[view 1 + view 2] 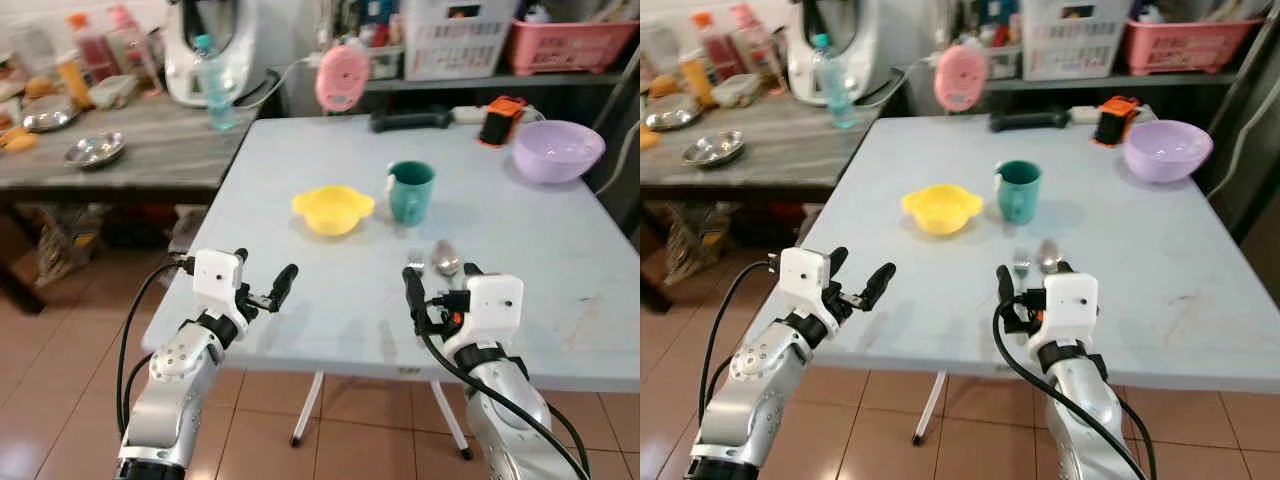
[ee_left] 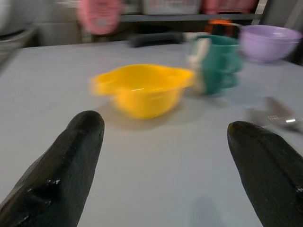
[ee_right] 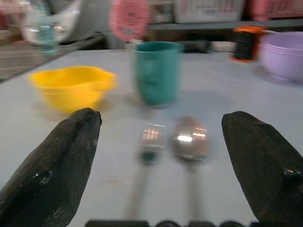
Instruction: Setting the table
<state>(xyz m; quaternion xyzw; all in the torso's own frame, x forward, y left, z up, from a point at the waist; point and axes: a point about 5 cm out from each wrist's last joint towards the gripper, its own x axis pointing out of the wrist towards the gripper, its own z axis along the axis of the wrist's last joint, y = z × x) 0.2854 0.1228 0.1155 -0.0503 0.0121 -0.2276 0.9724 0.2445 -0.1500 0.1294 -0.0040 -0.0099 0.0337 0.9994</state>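
From the left eye, the pale surface (image 1: 560,270) carries a yellow bowl (image 1: 333,209) near its middle, a green cup (image 1: 411,191) just right of it, and a fork (image 1: 415,260) and spoon (image 1: 446,258) lying side by side nearer the robot. The right hand (image 1: 440,285) hovers at the near edge, directly behind the cutlery, while the left hand (image 1: 262,278) hangs off to the left, well apart from it. A purple bowl (image 1: 558,150) sits at the far right

From the left wrist, the two black fingers (image 2: 71,161) are spread wide with nothing between them; the yellow bowl lies ahead, the cutlery away to the right

From the right wrist, the fingers (image 3: 61,151) are likewise wide apart and empty. Fork and spoon lie straight ahead between them, long axes running near to far, handles toward the hand, so the right arm is clearly the nearer and probably the one to reach
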